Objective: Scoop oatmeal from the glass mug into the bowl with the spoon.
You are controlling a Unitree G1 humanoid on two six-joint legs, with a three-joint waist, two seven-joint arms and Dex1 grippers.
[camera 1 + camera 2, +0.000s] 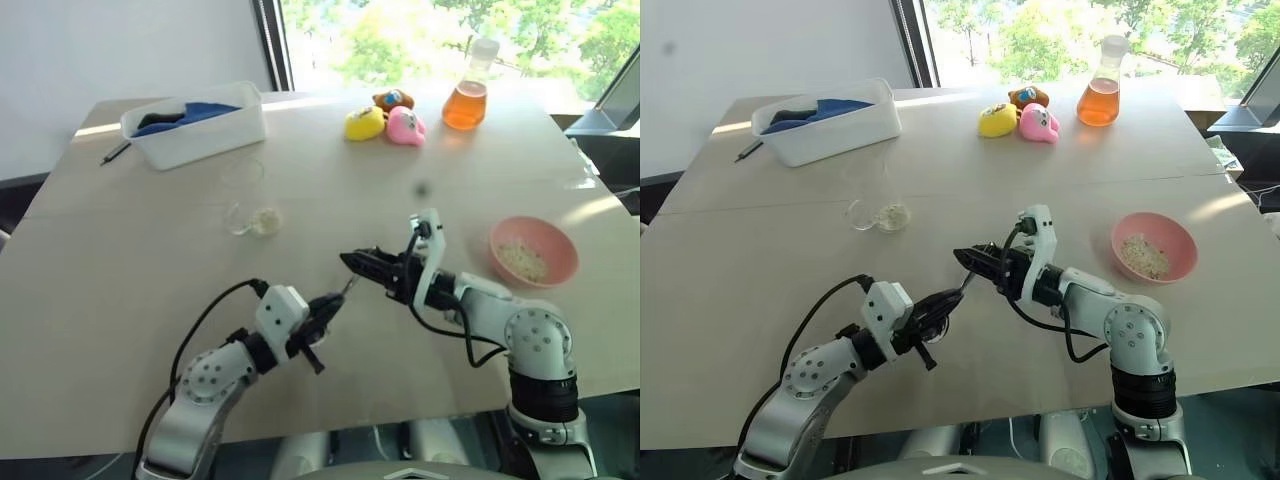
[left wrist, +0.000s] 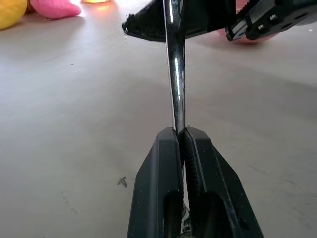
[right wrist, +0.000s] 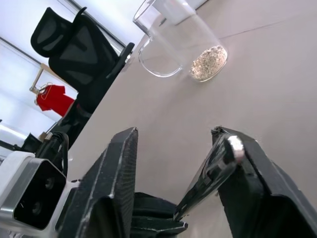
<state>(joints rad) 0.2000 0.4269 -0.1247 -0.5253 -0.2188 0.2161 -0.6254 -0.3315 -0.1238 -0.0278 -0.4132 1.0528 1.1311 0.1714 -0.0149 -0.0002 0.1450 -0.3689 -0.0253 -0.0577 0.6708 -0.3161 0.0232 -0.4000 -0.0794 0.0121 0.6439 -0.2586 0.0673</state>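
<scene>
The spoon (image 2: 176, 74) is clamped by its handle between the pressed-together fingers of the left hand (image 1: 325, 308), held above the counter (image 1: 130, 270) in front of the robot, its free end reaching up between the fingers of the right hand (image 1: 362, 263). In the right wrist view those 2 fingers stand spread, with the shiny metal lying against the inner face of one finger (image 3: 257, 188) and not yet pinched. This reads as a hand-over of the spoon from left to right, a step that comes ahead of any scooping.

The glass mug (image 1: 880, 205) stands well apart on the left half of the counter, with a thin layer of oatmeal (image 1: 896, 213) in its base. The bowl (image 1: 533, 250) sits on the right side, near the right arm, and already holds a small heap of flakes.

The next move looks to call for the right hand to close firmly on the spoon before the left lets go, with the oval end kept free to dip. After that, the spoon would have to cross to the mug, a long reach for the right arm.
</scene>
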